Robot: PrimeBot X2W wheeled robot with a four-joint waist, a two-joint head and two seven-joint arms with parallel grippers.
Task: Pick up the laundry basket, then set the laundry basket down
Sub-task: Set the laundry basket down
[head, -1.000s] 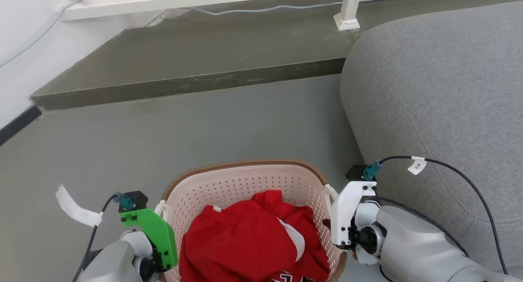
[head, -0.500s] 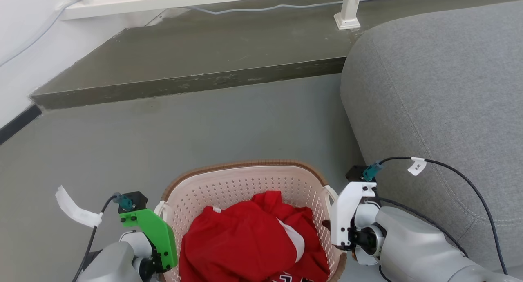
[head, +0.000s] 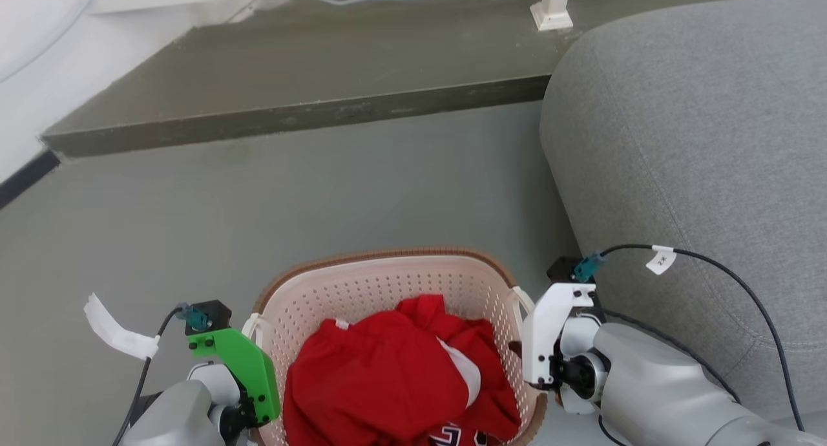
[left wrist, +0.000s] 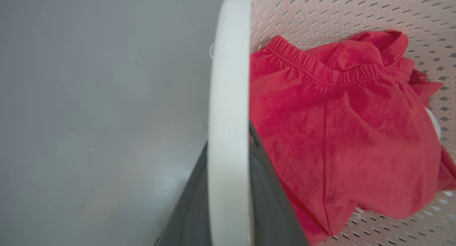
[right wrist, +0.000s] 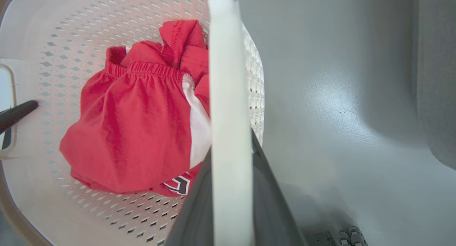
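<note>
left gripper is closed on the white left handle of the laundry basket, one dark finger pressed to the inner side of the bar and the other to its outer side, so the bar runs straight up between them. right gripper has the white right handle in the same way, a dark finger close against each side of the bar. from the head, the cream basket with its perforated walls and brown woven-look rim sits low in the middle, between the left wrist's green bracket and the right wrist's white bracket. whether its bottom rests on the grey floor or hangs just clear of it cannot be told. red shorts with an elastic waistband, a white side stripe and a bit of printed lettering lie crumpled in the basket, heaped toward the near side. in the right wrist view, the tip of a dark left finger pokes in at the opening of the far handle. just to the right of the basket stands a grey fabric sofa, its rounded corner near the right wrist. a black cable with a white tag loops from that wrist across the sofa's front. beyond the floor runs a darker raised step, and a white post stands on it at the top.
</note>
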